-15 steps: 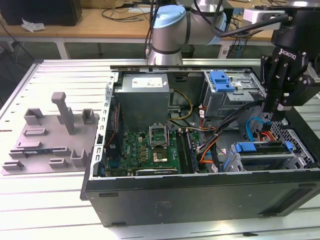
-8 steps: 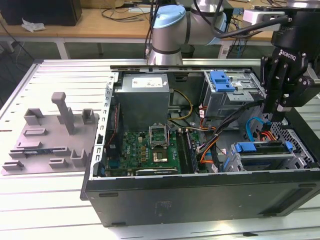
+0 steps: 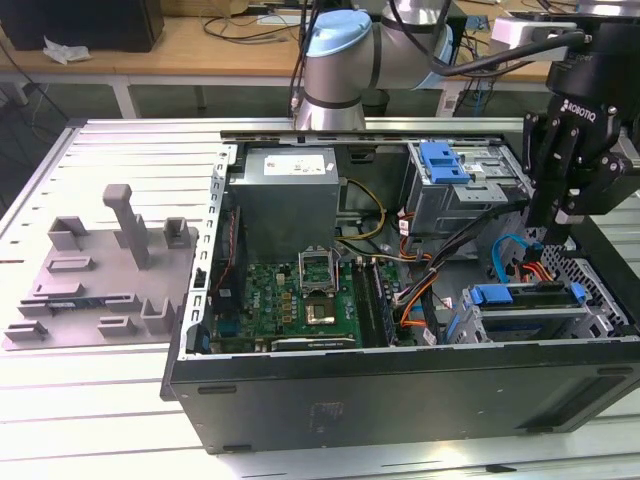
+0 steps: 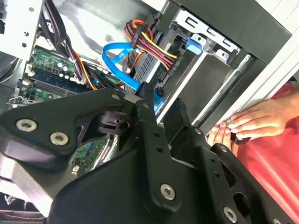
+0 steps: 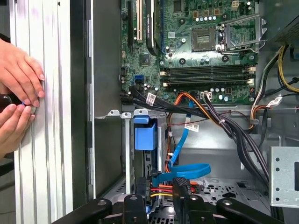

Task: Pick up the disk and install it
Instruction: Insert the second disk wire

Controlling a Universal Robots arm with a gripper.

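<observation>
Exterior view: I see the gripper [image 3: 552, 222] hanging just above the drive cage [image 3: 535, 325] in the computer case [image 3: 400, 385], fingers parted and holding nothing. The disk [image 3: 492, 295] sits slotted inside that cage, its blue carrier end facing the motherboard [image 3: 290, 305], with the curved blue cable [image 3: 512, 250] and coloured wires at its other end. In the first wrist view, a person's hands [image 5: 18, 79] rest on the ribbed table [image 5: 46, 140] outside the case wall.
</observation>
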